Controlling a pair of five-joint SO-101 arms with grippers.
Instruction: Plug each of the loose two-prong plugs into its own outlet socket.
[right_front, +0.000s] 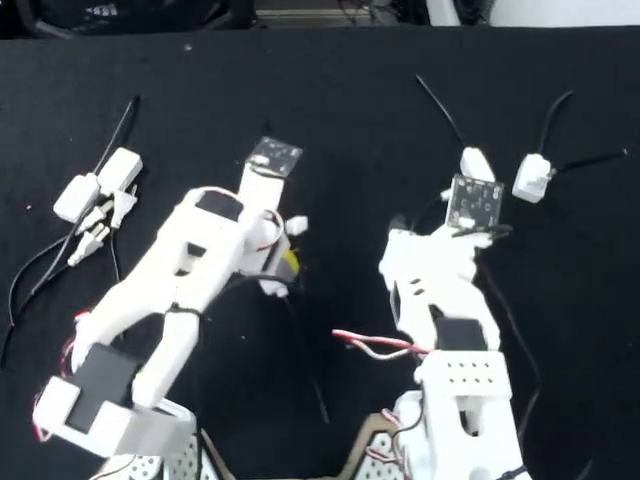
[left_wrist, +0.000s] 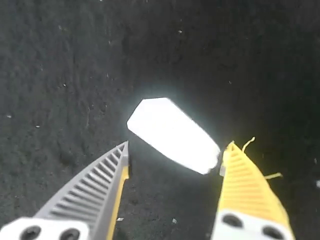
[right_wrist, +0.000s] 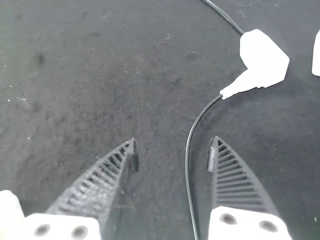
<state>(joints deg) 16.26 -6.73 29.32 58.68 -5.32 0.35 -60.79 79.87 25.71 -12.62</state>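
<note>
Your nearest loose white plug (left_wrist: 172, 134) lies on the black table (right_front: 350, 110) between the tips of the left gripper (left_wrist: 177, 146), whose jaws stand wide apart with nothing clamped. One end of the plug sits just beside the yellow finger (left_wrist: 247, 180), apart from the grey finger (left_wrist: 95, 185). In the high view this plug is near the table's centre, a little toward 9 o'clock. A second white plug (right_wrist: 262, 60) lies just ahead of the right gripper (right_wrist: 174, 141), toward 1 o'clock on the table, and its black cable (right_wrist: 187, 155) curves back between that gripper's spread, empty fingers. Near it, toward 2 o'clock, sits another white plug body (right_front: 533, 177) with its own lead. Over at 9 o'clock you have a cluster of white plugs and blocks (right_front: 100, 195) with thin black leads, well apart from both arms
</note>
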